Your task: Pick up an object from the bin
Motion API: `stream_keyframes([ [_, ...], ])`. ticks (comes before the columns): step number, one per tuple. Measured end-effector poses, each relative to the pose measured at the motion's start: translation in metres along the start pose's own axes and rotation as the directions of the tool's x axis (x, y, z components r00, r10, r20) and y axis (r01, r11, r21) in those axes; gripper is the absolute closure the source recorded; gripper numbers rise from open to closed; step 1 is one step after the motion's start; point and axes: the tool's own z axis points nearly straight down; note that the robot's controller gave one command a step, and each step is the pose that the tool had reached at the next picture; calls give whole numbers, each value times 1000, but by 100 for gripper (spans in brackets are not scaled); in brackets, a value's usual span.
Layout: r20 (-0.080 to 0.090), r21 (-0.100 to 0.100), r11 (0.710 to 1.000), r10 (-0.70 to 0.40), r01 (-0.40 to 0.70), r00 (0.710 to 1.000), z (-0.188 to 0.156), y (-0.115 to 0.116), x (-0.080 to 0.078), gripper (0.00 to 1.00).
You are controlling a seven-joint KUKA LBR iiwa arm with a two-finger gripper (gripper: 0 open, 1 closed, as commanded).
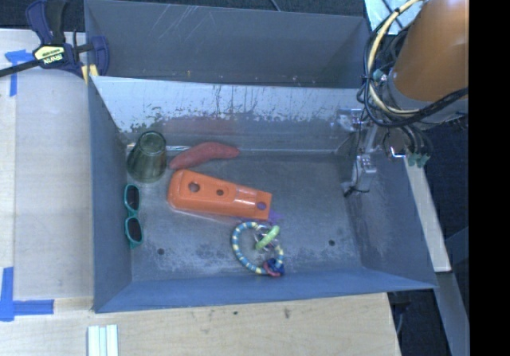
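Approach step, by my judgement: the pincer (356, 178) hangs over bare bin (319, 215) floor, well right of the orange holed block (219, 195). Whether it is open or closed I cannot tell. The next move calls for travel left toward the block, then descent.

One camera sits above the grey, slope-walled metal bin (231, 52) and looks down at a slight tilt, from over the bin's near edge toward its far wall. That wall's inner face shows broad, the near wall's as a thin strip. Close in, the bin spans most of the frame, all four rims included. The orange-covered robot arm (434, 44) stands at the bin's right rim.
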Motion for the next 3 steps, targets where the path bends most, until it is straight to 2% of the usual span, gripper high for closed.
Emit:
stream_keyframes([
  [1, 6, 0, 1000, -1, 1, 1000, -5, 0, 0, 0],
  [2, 16, 3, 999, -45, 45, 999, 19, 7, -11, 0],
  [3, 13, 1, 999, -50, 50, 999, 73, 14, -18, 0],
])
